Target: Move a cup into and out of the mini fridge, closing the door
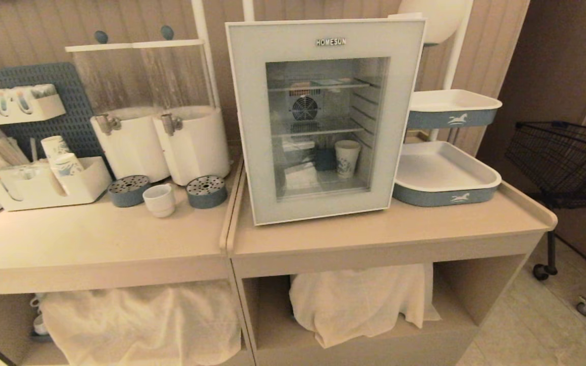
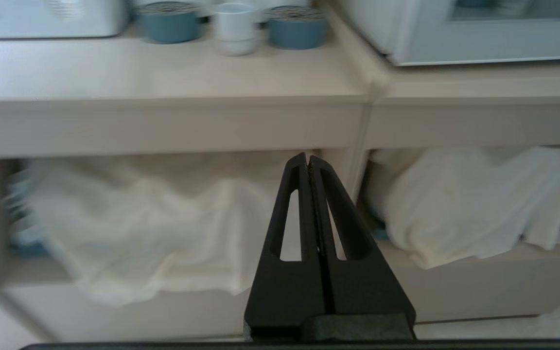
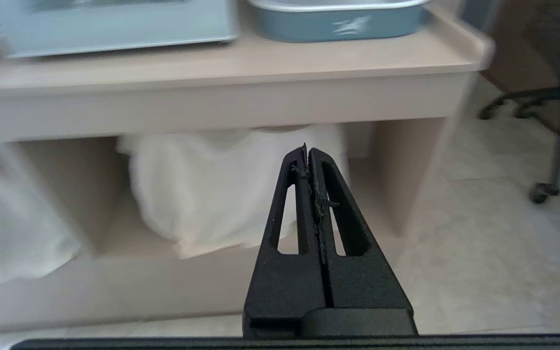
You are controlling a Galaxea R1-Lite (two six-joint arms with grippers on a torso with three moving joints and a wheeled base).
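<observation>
The cup (image 1: 159, 200) is sitting on the left counter (image 1: 84, 239), between 2 blue drip trays (image 1: 128, 190) and well apart from the fridge (image 1: 323, 119). The door (image 1: 252, 152) is standing closed, with a paper cup (image 1: 347, 158) showing through its glass. The left gripper (image 2: 307, 158) is hanging below the counter, fingers pressed together, holding nothing. The right gripper (image 3: 306, 151) is doing likewise, also empty.
</observation>
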